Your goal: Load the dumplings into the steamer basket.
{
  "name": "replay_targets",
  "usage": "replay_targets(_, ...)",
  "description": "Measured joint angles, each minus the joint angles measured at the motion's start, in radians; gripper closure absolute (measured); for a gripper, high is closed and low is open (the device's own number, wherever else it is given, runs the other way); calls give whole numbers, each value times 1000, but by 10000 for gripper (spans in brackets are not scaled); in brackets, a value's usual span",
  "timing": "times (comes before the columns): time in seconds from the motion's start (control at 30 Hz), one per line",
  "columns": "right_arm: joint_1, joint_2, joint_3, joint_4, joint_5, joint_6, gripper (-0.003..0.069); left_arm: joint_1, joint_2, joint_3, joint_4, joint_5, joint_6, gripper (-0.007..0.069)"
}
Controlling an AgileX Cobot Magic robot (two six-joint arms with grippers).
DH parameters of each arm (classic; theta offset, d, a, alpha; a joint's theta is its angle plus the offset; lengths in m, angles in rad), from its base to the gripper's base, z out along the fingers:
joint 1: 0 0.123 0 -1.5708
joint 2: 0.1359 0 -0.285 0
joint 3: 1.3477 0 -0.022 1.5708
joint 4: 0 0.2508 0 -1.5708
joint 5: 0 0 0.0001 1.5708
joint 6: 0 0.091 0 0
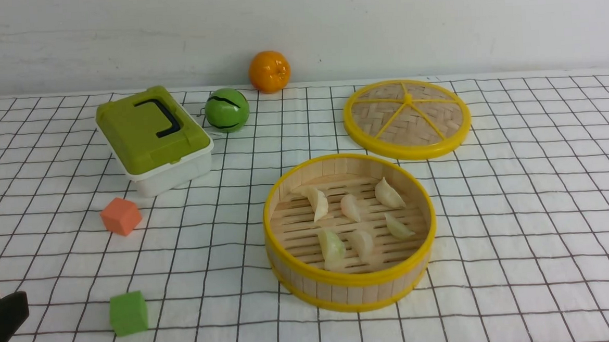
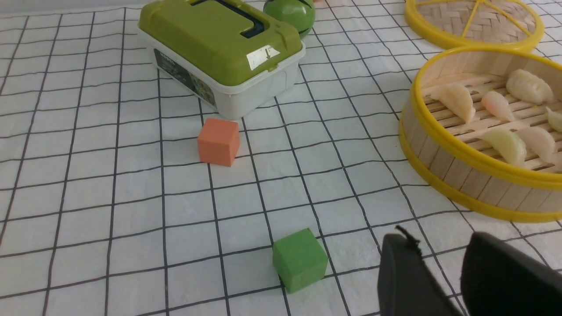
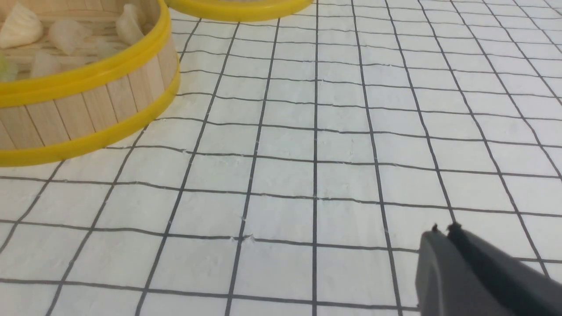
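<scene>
Yellow-rimmed steamer basket (image 1: 310,275), black-gridded white cloth (image 1: 521,222)

tablecloth (image 1: 520,206) | steamer basket (image 1: 352,288) | lid (image 1: 407,118) | box (image 1: 154,140) | cubes (image 1: 121,216)

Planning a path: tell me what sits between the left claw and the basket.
Checked cloth and the green cube, as the front view shows. The left claw is open and empty; the green cube lies off to its side, toward the basket.

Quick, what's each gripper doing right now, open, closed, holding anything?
Left gripper: open, holding nothing, over the cloth near the green cube.
Right gripper: shut, holding nothing, over bare cloth beside the steamer basket.
</scene>
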Motion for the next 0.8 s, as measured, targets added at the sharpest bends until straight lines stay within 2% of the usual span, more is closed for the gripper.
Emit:
replay_targets(0.3, 0, 0, 0, 0, 0, 0, 645, 2, -58, 53, 7, 4, 0, 410)
replay_targets(0.4, 0, 0, 0, 0, 0, 0, 645, 51, -172, 90, 31, 35, -5, 409)
replay_targets(0.53, 0, 0, 0, 0, 0, 0, 641, 143, -319, 119, 34, 24, -13, 407)
replay_targets(0.63, 0, 0, 0, 0, 0, 0, 636, 276, -427, 166, 12, -40, 2, 410)
replay_targets(0.67, 0, 0, 0, 0, 0, 0, 636, 276, -429, 170, 12, -46, 2, 410)
replay_targets(0.77, 0, 0, 0, 0, 0, 0, 627, 404, -434, 255, -102, -189, 97, 479)
replay_targets(0.8, 0, 0, 0, 0, 0, 0, 622, 456, -434, 300, -183, -268, 145, 529)
